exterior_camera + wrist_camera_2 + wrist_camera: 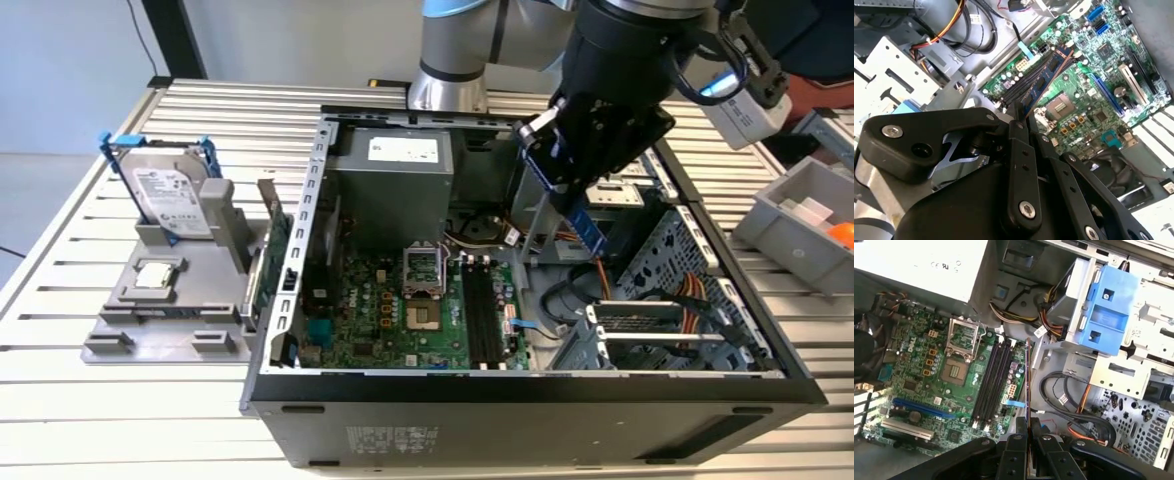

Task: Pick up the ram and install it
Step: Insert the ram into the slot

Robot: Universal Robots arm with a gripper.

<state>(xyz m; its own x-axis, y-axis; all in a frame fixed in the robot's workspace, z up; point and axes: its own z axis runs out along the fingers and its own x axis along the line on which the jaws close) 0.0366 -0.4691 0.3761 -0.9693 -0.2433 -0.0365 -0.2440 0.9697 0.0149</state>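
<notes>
Gripper (566, 190) clenched on the ram (589, 230) — the stick is pinched near its middle between the black fingers (1019, 150) and hangs inside the open computer case (534, 400), above the motherboard (387, 300) and apart from it. In the first wrist view the ram is seen edge-on, roughly parallel with the black memory slots (991, 382) and apparently just beside them on the cable side. With the stick held high, the true offset cannot be judged. No contact with a slot is seen. The ram is judged light, thin and stiff, but fragile. It is best held by its flat faces near an end, with the chips and the contact edge left untouched. Being held near its middle, it could twist or slip under pressure. The slots are flanked by the CPU socket (961, 347) on one side and by loose cables (1074, 405) and a blue drive caddy (1106, 310) on the other, so room is tight. A power supply (394, 165) closes the far end. The case lies on its side on a slatted metal table (80, 420) — a hard drive (167, 195) in a stand is noted at the exterior view's left and a grey bin (787, 235) at its right.
</notes>
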